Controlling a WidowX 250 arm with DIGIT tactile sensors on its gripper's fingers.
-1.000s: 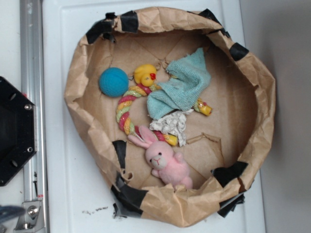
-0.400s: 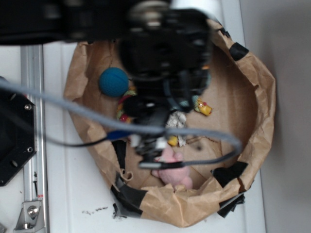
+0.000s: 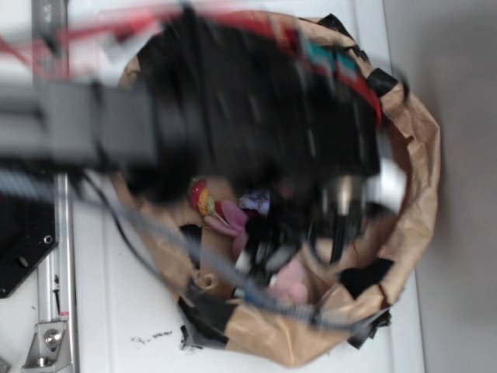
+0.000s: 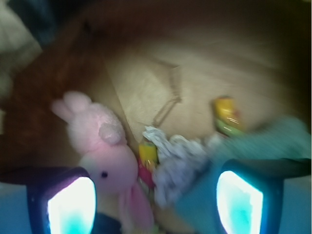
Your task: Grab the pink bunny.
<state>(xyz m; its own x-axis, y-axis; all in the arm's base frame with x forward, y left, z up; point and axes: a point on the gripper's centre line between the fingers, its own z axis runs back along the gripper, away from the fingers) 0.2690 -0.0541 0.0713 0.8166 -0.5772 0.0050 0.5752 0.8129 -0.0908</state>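
Note:
The pink bunny (image 4: 105,146) lies on the brown paper floor, head toward the camera and ears reaching down between the fingers. In the wrist view my gripper (image 4: 155,202) is open and hangs above it. The left fingertip (image 4: 70,204) is beside the bunny's head; the right fingertip (image 4: 239,202) is over the teal cloth (image 4: 273,141). Nothing is held. In the exterior view the blurred black arm covers most of the bin, and only parts of the bunny (image 3: 291,281) show beneath the gripper (image 3: 268,249).
A crumpled brown paper bin (image 3: 419,155) with black tape walls everything in. The pink-yellow-green rope toy (image 4: 146,161), with a white crumpled thing beside it, lies right of the bunny. An aluminium rail (image 3: 48,295) runs along the left.
The arm has swung in over the bin and moved on toward the bunny's side. It now hides the ball, duck and cloth in the exterior view. The toys have not moved.

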